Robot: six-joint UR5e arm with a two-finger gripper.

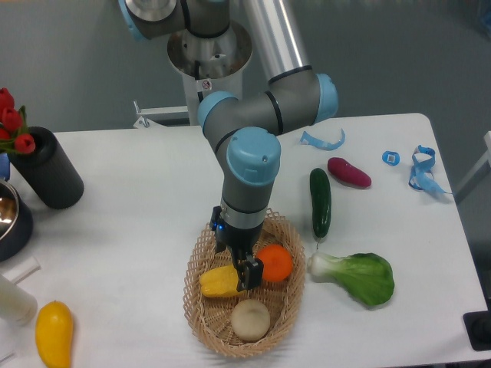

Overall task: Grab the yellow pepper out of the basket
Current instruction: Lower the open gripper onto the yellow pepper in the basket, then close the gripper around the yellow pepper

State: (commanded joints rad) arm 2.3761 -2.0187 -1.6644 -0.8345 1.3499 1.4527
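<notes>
The oval woven wicker basket [201, 307] sits at the front middle of the table. The yellow pepper [218, 282] lies in its left middle, beside a round orange [275, 262] and a pale beige round item [250, 320]. My gripper [244, 274] points down at a slight tilt into the basket at the pepper's right end, between pepper and orange. One dark finger [249, 272] shows in front of the pepper; the other shows behind it. I cannot tell whether the jaws press on the pepper.
A cucumber [320, 202], a purple eggplant [349, 172] and a bok choy [357, 277] lie right of the basket. A long yellow fruit [54, 333] lies at the front left. A black vase [47, 176] with red tulips and a metal bowl [9, 221] stand at the left edge.
</notes>
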